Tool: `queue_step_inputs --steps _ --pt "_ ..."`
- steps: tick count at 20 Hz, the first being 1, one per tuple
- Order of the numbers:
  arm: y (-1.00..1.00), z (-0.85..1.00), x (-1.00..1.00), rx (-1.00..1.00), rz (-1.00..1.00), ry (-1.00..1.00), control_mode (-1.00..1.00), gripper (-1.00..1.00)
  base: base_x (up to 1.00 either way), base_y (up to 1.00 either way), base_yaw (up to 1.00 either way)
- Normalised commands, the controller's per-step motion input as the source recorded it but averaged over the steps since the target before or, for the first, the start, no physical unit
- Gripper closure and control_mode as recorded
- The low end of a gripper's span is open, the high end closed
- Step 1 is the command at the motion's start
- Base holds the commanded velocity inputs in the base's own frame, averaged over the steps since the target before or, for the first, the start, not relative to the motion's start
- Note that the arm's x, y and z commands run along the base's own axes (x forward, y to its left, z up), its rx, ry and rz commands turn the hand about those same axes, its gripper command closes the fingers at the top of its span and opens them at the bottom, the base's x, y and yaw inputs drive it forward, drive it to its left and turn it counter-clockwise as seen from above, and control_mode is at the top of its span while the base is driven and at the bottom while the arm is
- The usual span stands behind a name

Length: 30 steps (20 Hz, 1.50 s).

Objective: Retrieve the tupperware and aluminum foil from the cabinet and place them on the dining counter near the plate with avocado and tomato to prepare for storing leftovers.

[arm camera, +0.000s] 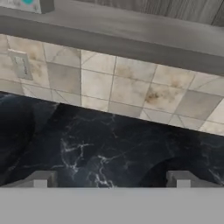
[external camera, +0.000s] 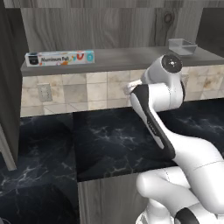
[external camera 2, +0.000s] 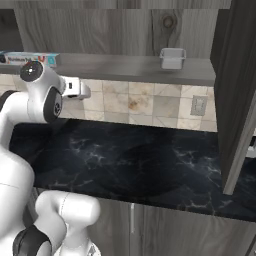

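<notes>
The aluminum foil (external camera: 59, 57) lies lengthwise at the left end of the cabinet's grey shelf board (external camera: 127, 57), teal end to the right. Its teal end also shows in the hand view's top left corner (arm camera: 27, 3). The clear tupperware (external camera: 181, 47) stands at the shelf's right end, also seen in the right base view (external camera 2: 172, 58). My gripper (arm camera: 113, 180) is open and empty, below the shelf's front edge, over black marble and facing the tiled wall. Its white hand (external camera 2: 75, 88) hangs near the middle of the shelf, right of the foil. The dining counter and the plate are out of view.
A black marble counter (external camera: 118, 140) runs under the shelf, backed by beige tiles (arm camera: 127, 89) with a wall outlet (arm camera: 19, 64). A tall grey-brown wood panel (external camera 2: 235, 100) stands at the right, and another (external camera: 8, 87) at the left.
</notes>
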Motion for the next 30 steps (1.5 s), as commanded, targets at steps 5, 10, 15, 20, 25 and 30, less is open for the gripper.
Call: queue_step_inputs --steps 5,10,15,20,25,30 --pt "0.17 0.46 0.0 0.01 0.18 -0.32 -1.0 -1.0 0.0 0.0 0.0" --pt "0.01 0.4 0.03 0.14 0.21 -0.1 -1.0 -1.0 0.0 0.0 0.0" --pt "0.0 0.42 0.09 0.22 0.22 0.0 -1.0 -1.0 0.0 0.0 0.0" --pt "0.15 0.41 0.16 0.13 0.16 0.07 -1.0 -1.0 0.0 0.0 0.0" --pt "0.46 0.22 0.24 -0.02 0.08 0.16 -1.0 -1.0 0.0 0.0 0.0" --pt "0.27 0.04 0.29 -0.08 0.0 0.2 -1.0 -1.0 0.0 0.0 0.0"
